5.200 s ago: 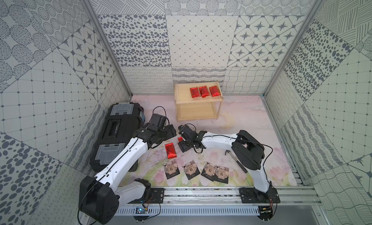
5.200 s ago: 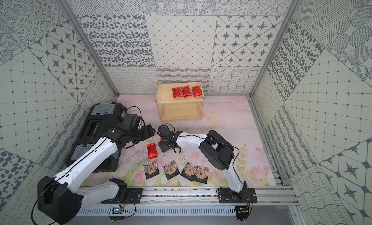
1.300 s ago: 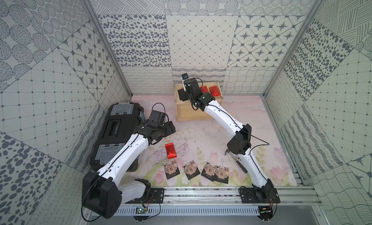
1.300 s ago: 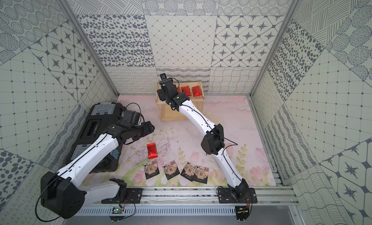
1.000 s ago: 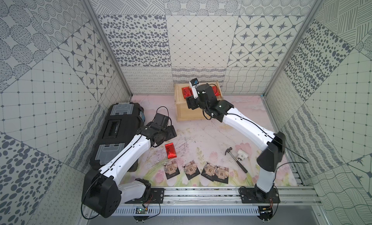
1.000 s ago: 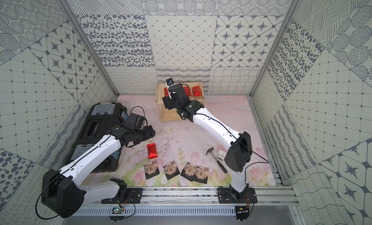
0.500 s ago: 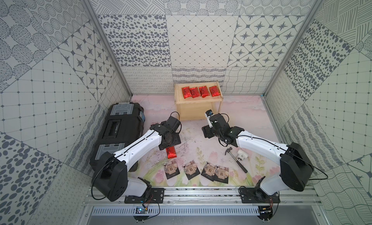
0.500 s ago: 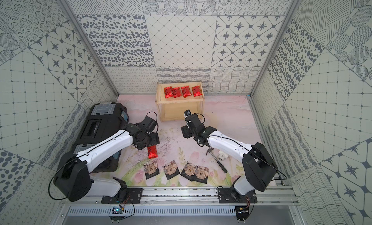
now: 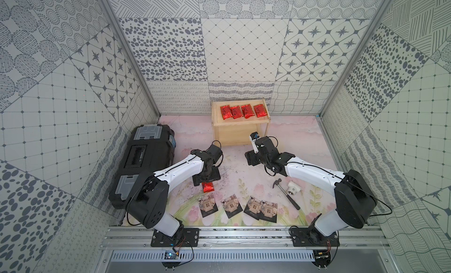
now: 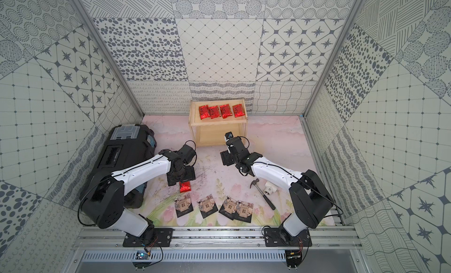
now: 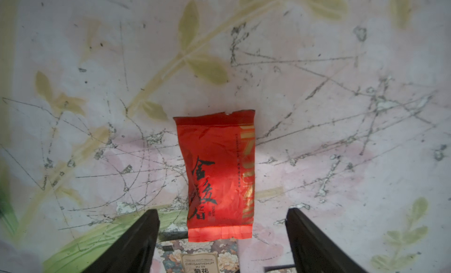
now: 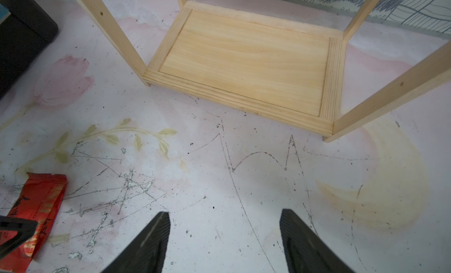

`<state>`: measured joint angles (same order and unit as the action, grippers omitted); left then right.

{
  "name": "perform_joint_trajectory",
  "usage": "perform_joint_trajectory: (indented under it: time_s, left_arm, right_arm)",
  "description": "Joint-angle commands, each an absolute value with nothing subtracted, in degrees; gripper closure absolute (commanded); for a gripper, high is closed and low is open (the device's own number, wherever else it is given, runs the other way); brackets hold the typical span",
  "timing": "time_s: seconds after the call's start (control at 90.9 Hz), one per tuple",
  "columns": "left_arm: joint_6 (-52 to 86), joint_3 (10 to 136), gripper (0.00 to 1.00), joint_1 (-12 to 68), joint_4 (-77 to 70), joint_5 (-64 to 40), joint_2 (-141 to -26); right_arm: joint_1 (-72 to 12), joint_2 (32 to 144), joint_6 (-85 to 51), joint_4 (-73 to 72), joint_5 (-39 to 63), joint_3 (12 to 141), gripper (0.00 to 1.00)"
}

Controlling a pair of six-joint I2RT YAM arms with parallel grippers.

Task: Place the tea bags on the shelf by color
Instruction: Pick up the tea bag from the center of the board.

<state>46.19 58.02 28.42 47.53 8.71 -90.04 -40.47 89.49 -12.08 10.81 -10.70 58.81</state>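
Several red tea bags (image 9: 241,111) lie in a row on the top tier of the pale wooden shelf (image 9: 240,123) at the back, as both top views show. One more red tea bag (image 9: 208,187) (image 11: 219,176) lies flat on the mat. My left gripper (image 9: 207,181) (image 11: 223,213) hangs open directly over it, its fingers on either side of the packet's near end without touching. Several dark sachets (image 9: 230,205) lie along the front edge. My right gripper (image 9: 251,159) (image 12: 224,213) is open and empty over bare mat before the shelf's bare lower tier (image 12: 244,61).
A long black toolbox (image 9: 146,159) lies along the left wall. A small hammer (image 9: 285,193) and a white fitting (image 9: 294,189) lie on the mat under my right arm. Patterned walls enclose three sides.
My right arm has left a red tea bag on the shelf's top tier and drawn back to hang well above the mat. My left gripper has moved over the red tea bag on the mat.
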Motion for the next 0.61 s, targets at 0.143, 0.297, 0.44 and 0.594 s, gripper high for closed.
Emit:
perform_joint_trajectory:
  time_s: [0.143,0.297,0.44,0.594]
  left_arm:
    - [44.6,56.9,0.18,28.5,43.8,7.3,-93.8]
    - [45.0,56.2,0.21,28.4,42.7,7.3,-95.3]
    - [45.0,55.8,0.25,28.2,42.4,8.1,-95.8]
    - [44.9,55.1,0.31,27.2,41.8,8.6,-95.7]
  right_arm:
    - [-40.5,90.8,-13.4,8.9,-10.3,59.8,0.24]
    - [-40.5,90.9,-13.8,9.4,-10.5,59.7,0.25]
    - [-40.5,91.1,-14.0,9.7,-10.8,59.7,0.25]
    - [-40.5,91.5,-14.4,10.1,-10.8,60.0,0.25]
